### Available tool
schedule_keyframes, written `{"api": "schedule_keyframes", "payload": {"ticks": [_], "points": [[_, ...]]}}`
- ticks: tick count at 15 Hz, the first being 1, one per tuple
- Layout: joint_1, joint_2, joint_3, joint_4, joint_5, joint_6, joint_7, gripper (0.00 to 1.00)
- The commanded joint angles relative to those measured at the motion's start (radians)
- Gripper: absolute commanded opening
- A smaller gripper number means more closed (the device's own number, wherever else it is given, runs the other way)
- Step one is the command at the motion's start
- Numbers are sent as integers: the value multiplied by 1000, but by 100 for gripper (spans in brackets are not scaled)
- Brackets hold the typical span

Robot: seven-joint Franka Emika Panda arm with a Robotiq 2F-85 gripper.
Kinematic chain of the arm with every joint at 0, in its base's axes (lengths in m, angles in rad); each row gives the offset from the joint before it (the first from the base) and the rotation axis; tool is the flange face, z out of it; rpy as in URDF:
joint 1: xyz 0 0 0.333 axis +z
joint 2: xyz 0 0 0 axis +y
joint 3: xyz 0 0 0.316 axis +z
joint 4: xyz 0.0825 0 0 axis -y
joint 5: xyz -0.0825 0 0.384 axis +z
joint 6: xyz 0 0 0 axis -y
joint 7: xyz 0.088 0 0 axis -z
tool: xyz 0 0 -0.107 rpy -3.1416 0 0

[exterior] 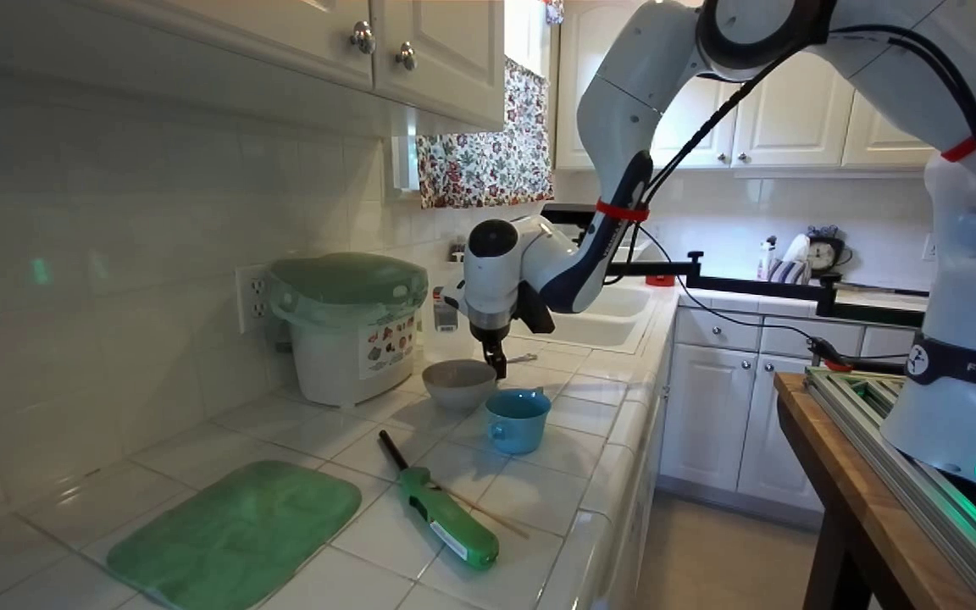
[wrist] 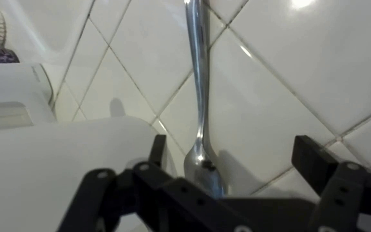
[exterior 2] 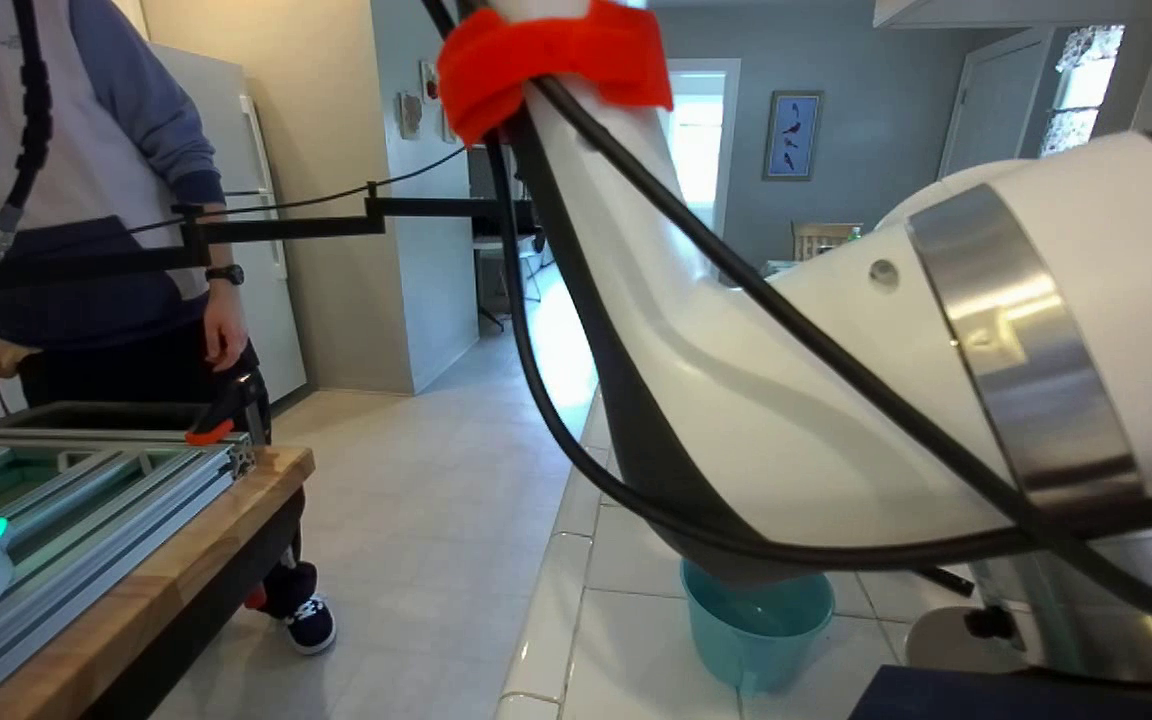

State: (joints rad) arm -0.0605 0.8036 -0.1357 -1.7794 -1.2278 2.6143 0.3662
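Metal spoon (wrist: 201,96) lies flat on the tiled counter (exterior: 577,462), well in from the front edge; its scoop shows between the fingers of my gripper (wrist: 230,151). Jaws stand wide and grip nothing, presumably for clearance on both sides. The counter, not I, bears the spoon's weight. Nearby: grey bowl (exterior: 459,388); blue mug (exterior: 517,426), upright, closer to the front edge.

On wht tile ctr (exterior: 530,491): grn lighter (exterior: 454,518) nr grn mat (exterior: 238,535); wht bin (exterior: 335,360) w/ grn lid (exterior: 348,269) by outlet (exterior: 252,300). Bkgd: floral curtain (exterior: 488,135), clock (exterior: 824,253), framed bird pic (exterior 2: 793,135) on gray wall (exterior 2: 896,120).
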Motion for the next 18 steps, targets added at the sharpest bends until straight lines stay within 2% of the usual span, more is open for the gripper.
{"api": "schedule_keyframes", "payload": {"ticks": [1,18], "points": [[-7,50,-2,72,27,38,11,100],[5,131,-62,194,2,68,59,100]]}}
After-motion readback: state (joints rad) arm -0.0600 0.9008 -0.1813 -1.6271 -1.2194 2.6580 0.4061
